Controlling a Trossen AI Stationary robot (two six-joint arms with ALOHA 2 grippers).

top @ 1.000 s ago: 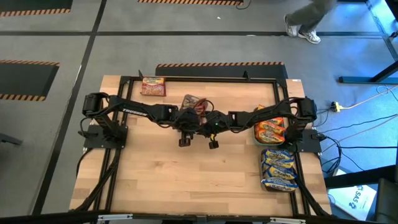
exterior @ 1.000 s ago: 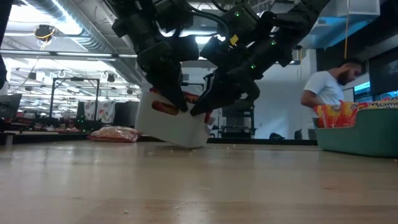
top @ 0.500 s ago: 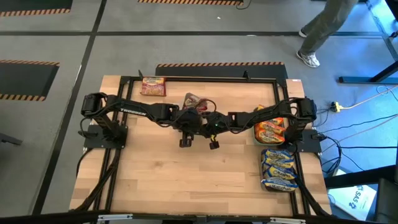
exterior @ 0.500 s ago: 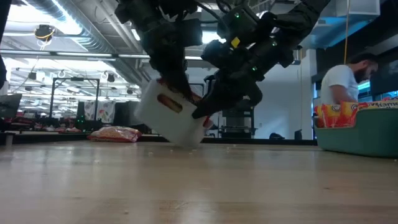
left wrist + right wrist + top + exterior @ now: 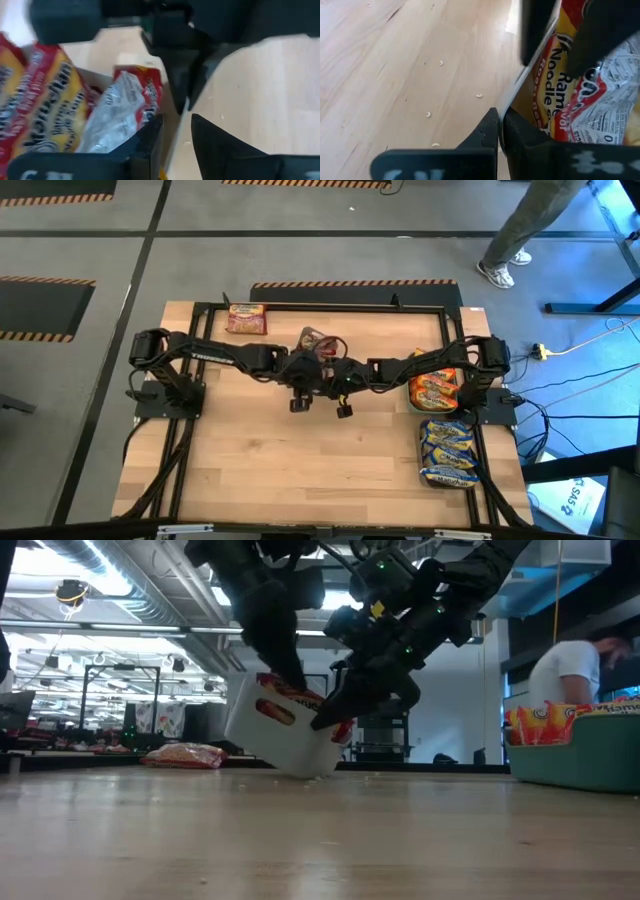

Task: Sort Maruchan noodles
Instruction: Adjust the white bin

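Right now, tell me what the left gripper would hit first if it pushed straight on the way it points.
Probably the other arm's dark finger, clamped on the clear tray's rim just beyond the left gripper; depth is uncertain. Maroon-and-yellow noodle packets lie beside that line.

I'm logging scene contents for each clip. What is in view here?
Loose packet: one, orange-red, far left of the table.
Clear tray: one, tilted at the table's far middle, between both grippers.
Maroon packets: at least two, maroon and yellow, in the clear tray.
Teal tray: one, right edge of the table.
Orange packets: several, in the teal tray.
Grey tray: one, near right corner.
Blue packets: several, blue and yellow, in the grey tray.
Crumbs: a few, pale, on the wood.
Person: one, walking beyond the far right corner.
Left gripper: open, astride the clear tray's wall.
Right gripper: shut on the clear tray's wall.
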